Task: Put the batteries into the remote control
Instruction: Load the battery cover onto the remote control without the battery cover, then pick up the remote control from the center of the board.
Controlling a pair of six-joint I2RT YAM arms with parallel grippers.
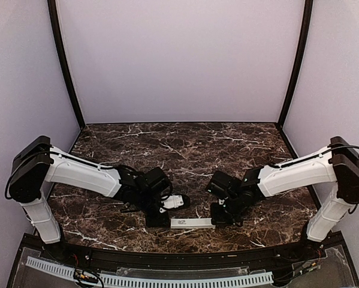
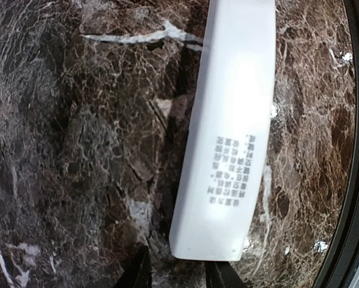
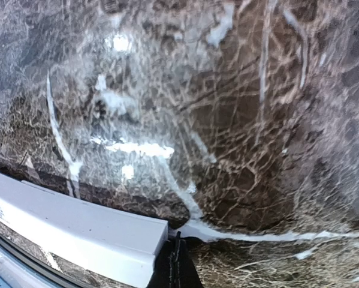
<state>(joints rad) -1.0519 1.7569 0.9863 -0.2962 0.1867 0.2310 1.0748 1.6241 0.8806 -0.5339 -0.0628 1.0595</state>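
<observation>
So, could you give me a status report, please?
Left gripper open at one end of the remote control. Right gripper shut beside the other end. It lies flat on the table. No batteries in view.

Noted smooth white plastic, satin sheen, grey print, on remote control (image 2: 227, 120); saw polished stone-look table (image 1: 185, 144), dark brown, white-veined, glossy with glare; found smooth white plastic shells, matt black joints on left arm (image 1: 83, 173), right arm (image 1: 296, 174)

Table (image 1: 185, 144) was dark brown marble, white veining, some glare. Walls (image 1: 179, 60) were plain pale lilac, with black posts (image 1: 65, 66) at the back corners.
</observation>
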